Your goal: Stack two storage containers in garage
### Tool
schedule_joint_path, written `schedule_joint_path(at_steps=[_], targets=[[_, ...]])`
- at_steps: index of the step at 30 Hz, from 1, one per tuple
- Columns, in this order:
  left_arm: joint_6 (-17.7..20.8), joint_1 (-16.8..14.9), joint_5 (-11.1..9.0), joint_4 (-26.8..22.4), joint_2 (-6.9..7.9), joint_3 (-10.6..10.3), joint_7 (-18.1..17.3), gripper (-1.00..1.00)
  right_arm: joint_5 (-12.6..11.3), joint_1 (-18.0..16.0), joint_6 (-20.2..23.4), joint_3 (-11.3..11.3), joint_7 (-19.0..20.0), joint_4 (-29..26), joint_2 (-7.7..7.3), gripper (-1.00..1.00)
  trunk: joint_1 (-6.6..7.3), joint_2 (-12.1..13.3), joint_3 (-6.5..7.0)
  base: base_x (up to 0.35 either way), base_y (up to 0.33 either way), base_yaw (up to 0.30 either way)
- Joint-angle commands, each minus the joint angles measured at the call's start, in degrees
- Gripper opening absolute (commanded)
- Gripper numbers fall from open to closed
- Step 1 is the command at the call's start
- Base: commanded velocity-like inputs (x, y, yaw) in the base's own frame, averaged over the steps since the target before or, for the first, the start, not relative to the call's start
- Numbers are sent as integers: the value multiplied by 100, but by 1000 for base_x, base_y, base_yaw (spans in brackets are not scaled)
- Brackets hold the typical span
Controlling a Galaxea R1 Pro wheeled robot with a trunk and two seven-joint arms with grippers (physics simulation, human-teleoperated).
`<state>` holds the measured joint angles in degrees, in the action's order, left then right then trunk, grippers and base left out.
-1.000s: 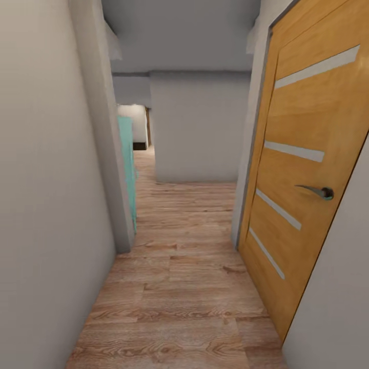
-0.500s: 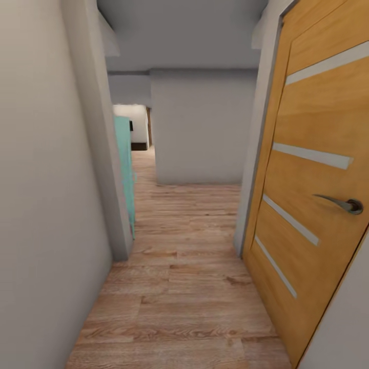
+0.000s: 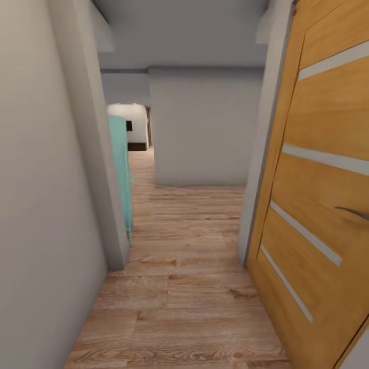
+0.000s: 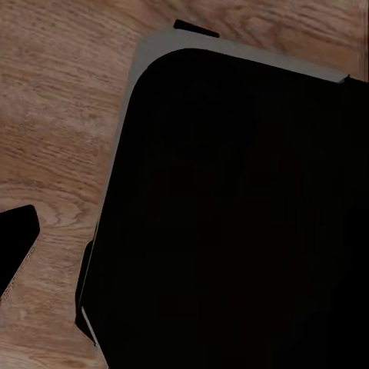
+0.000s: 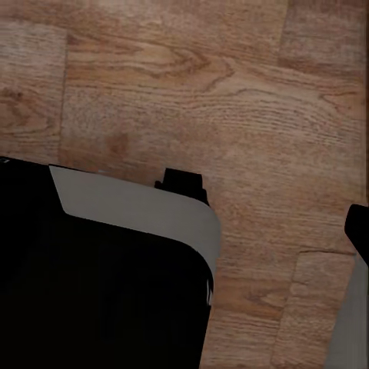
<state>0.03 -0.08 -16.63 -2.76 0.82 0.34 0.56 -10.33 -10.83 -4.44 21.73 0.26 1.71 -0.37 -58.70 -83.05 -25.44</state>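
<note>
Head view: a narrow hallway runs straight ahead over a wood plank floor (image 3: 179, 287) whose boards lie across the direction of travel. A grey wall (image 3: 46, 205) closes the left side. An orange wooden door (image 3: 318, 205) with pale horizontal inlay strips stands on the right, its long axis upright, and a sliver of its metal handle (image 3: 353, 211) shows at the right edge. Just beyond the left wall's corner a tall teal panel-like object stands, with thin tubing along its edge. A grey block of wall (image 3: 205, 128) ends the passage ahead. To its left an opening (image 3: 130, 128) leads to a brighter room with a white wall and something dark low against it, too small to name. The storage containers cannot be placed from this view.

Left wrist view: the camera looks down on the plank floor, with a large black, pale-edged rounded body (image 4: 231, 223) of the robot covering most of the frame. A black piece (image 4: 15, 242) at the edge may be a fingertip. Whether the left gripper is spread or closed cannot be told.

Right wrist view: wood planks again, here with grain clearly visible, and a black rounded body with a pale rim (image 5: 115, 269) in one corner. A dark tip (image 5: 358, 223) sits at the opposite edge. The right gripper's opening cannot be told either, nor anything held.
</note>
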Motion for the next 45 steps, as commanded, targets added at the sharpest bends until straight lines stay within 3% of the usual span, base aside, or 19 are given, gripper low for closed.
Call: schedule_joint_path(at_steps=[1,14,45], targets=[[-6,-1,-20,-108,7,1,6,100,-57,-2,-26,50,6,23,1,100,-3,-3,-6,325,0,0],[65,-1,-16,-569,48,4,21,100,-39,222,-22,51,82,23,-79,100,-3,-3,-6,325,0,0],[67,-1,-16,-590,58,8,18,100,-47,222,-23,48,11,14,-69,100,-3,-3,-6,325,0,0]])
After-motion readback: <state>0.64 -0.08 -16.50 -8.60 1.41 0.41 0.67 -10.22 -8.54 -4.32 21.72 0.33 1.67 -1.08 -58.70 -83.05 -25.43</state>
